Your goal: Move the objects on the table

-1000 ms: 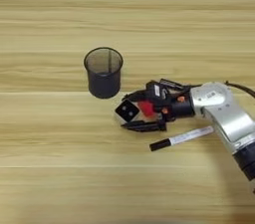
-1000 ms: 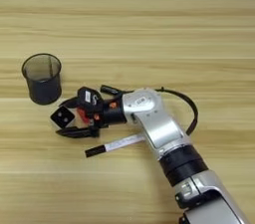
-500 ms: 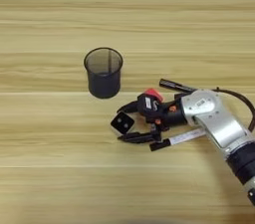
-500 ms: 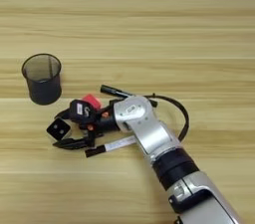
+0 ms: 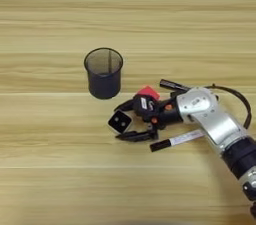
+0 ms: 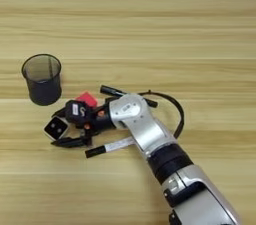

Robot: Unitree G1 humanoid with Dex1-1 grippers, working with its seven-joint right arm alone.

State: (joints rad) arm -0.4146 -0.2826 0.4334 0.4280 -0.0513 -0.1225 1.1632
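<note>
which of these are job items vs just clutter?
Job:
- white cube, black dotted face up, between the fingers of the right gripper
- red cube, beside the gripper body
- black pen, behind the arm

Lying about:
- black mesh cup, upright
- white marker with black cap, under the forearm

— What stood to the left, Inspector?
— One black mesh cup [image 5: 103, 76], round, upright, its open mouth facing up. The weave was fine, and the inner wall showed through the rim.
— Anything else on record?
— A marker [image 5: 175, 140], lying flat, well to the right of the cup and nearer the viewer. White barrel with dark print too small to read, black cap.
— Its lie?
— Slanted, with the capped end lower and to the left. It was apart from the cup.
</note>
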